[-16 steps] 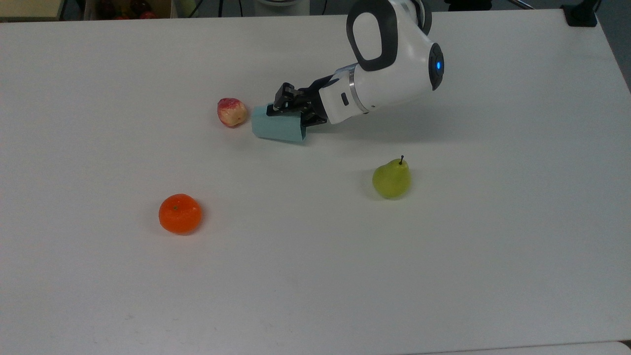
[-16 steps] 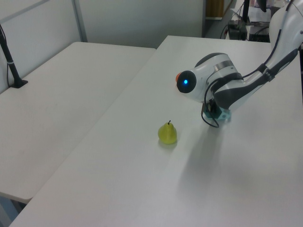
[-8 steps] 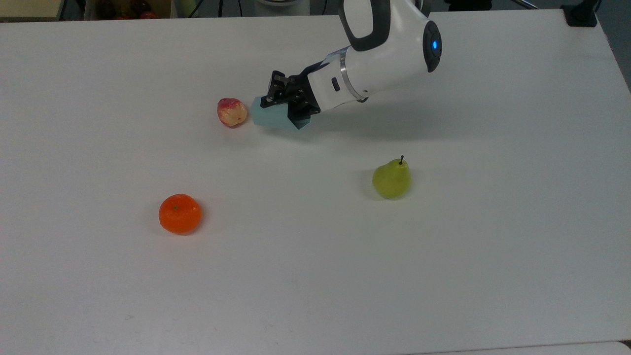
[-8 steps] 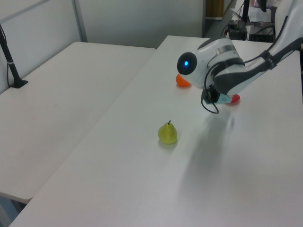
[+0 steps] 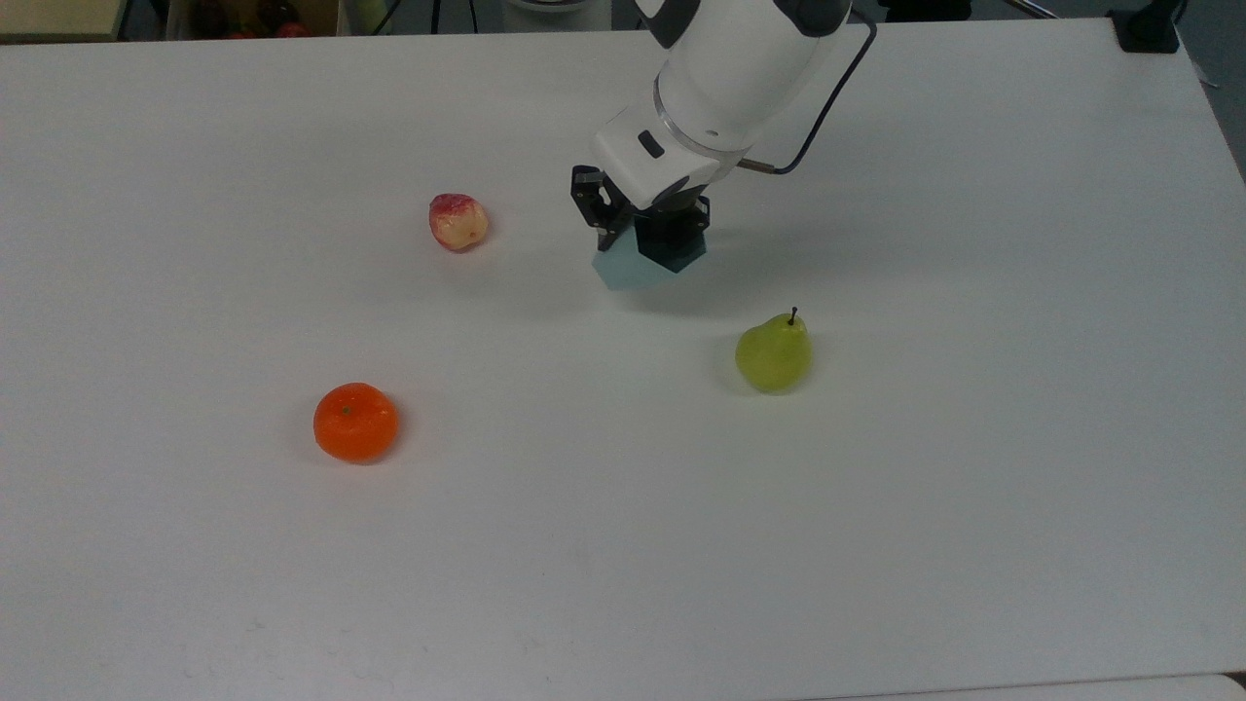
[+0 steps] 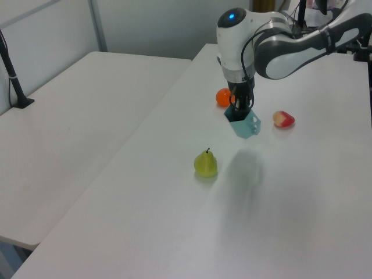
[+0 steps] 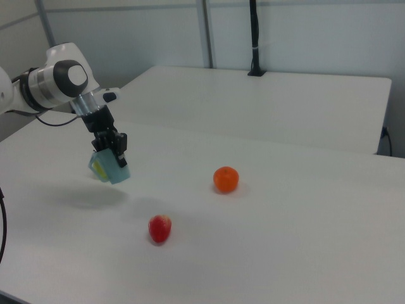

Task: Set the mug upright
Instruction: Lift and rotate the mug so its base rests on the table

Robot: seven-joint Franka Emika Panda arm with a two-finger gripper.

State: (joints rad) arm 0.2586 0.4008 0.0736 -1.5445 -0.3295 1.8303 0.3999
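Mug (image 5: 623, 271): pale blue, faceted; held clear of the counter (image 5: 623, 545), its shadow lying on the surface beneath it in the left view. Hangs nearly upright, mouth up, a little tilted. Position: between the peach and the pear, nearer the pear.
Gripper (image 5: 650, 229): pointing down over the mug; fingers clamped on its rim, one seemingly inside the mouth and one outside.
Peach (image 5: 458, 221): red and cream, on the counter, well apart from the mug, to the top view's left.
Pear (image 5: 773, 352): green, stem up, near the mug, toward the top view's lower right.
Orange (image 5: 355, 421): farthest from the mug, toward the top view's lower left.
Done: mug grasped, lifted, turned mouth-up.
Left: lower it base-first onto the counter, level it, release, withdraw.
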